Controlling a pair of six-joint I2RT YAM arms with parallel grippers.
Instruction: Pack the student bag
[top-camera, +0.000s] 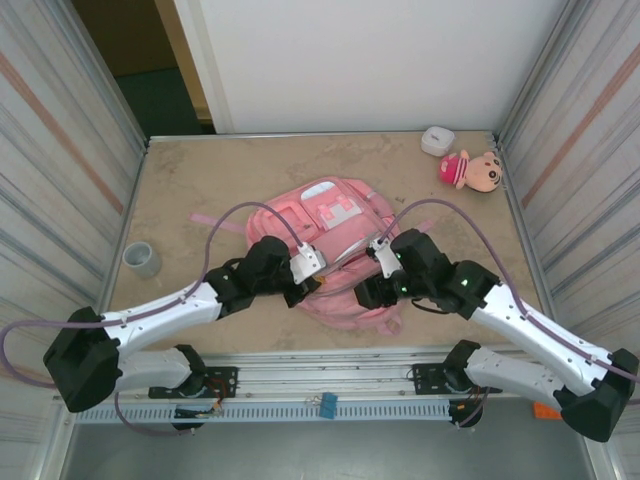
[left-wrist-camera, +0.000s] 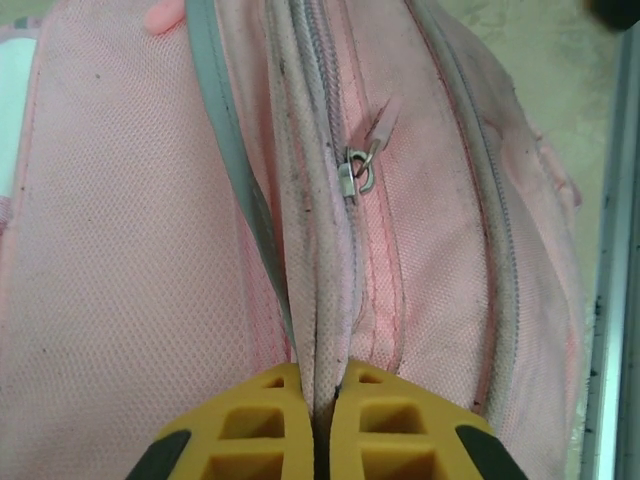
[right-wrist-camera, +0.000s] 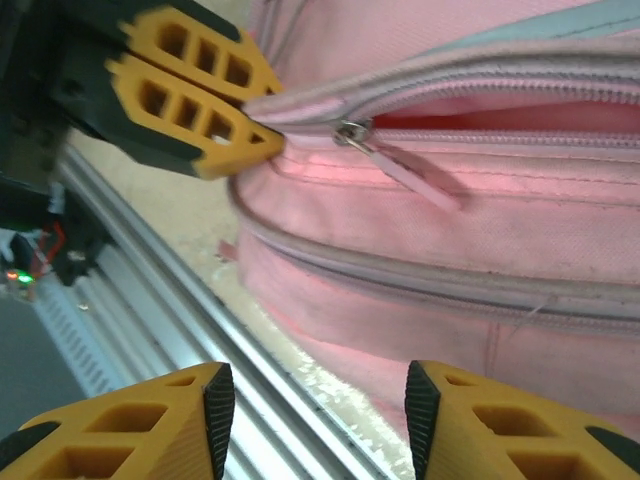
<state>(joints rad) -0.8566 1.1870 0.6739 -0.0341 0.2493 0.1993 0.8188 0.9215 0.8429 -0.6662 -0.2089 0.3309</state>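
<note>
The student bag (top-camera: 335, 215), a big pink backpack, lies flat mid-table with its zipped top toward the arms. My left gripper (left-wrist-camera: 322, 400) is shut on a fold of pink fabric along the bag's zip edge (left-wrist-camera: 320, 300). A metal zip slider with a pink pull (left-wrist-camera: 362, 165) sits a little beyond the fingertips. From the right wrist, the left gripper (right-wrist-camera: 255, 140) pinches that edge beside the slider (right-wrist-camera: 352, 133), where the zip gapes slightly. My right gripper (right-wrist-camera: 312, 400) is open with nothing between its fingers, hanging over the bag's (right-wrist-camera: 450, 220) near part. In the top view both grippers, left (top-camera: 305, 288) and right (top-camera: 368, 290), meet at the bag's near end.
A grey cup (top-camera: 141, 259) stands at the left. A plush doll (top-camera: 472, 169) and a small white case (top-camera: 437, 140) lie at the back right. The aluminium rail (right-wrist-camera: 190, 320) runs along the table's near edge. Metal walls flank both sides.
</note>
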